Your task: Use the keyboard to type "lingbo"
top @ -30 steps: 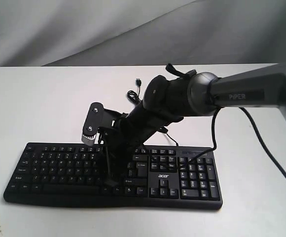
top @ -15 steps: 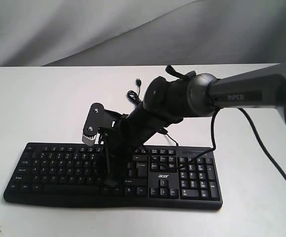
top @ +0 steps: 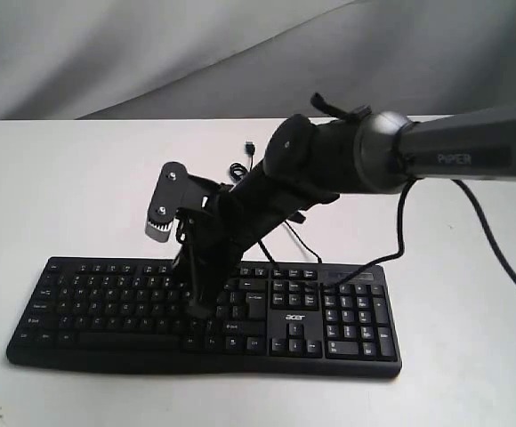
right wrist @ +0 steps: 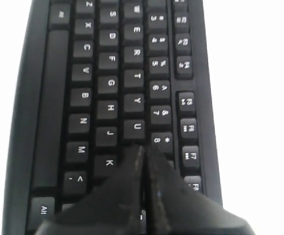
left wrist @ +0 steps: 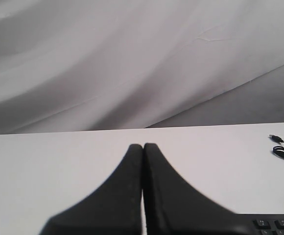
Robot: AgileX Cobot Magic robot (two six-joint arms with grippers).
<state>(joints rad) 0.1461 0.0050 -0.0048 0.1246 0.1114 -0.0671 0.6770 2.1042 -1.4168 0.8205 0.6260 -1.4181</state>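
My R gripper, fingers pinched tight w/ nothing between, points down at keyboard mid-rows, tip just beside U key. Keyboard lies across near part of table. L gripper also pinched, empty.

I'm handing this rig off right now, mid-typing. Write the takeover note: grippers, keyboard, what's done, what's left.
Left gripper: shut, holding nothing, clear of the keys.
Right gripper: shut, holding nothing, reaching across to the letter keys. Its tip is down between U, 8 and K, hiding the key next to U. Contact cannot be confirmed.
keyboard: flat on the white table. Its USB plug lies loose on the table.
Done: no screen in view, so letters already typed cannot be told.
Left: confirm progress through "lingbo" before pressing on.
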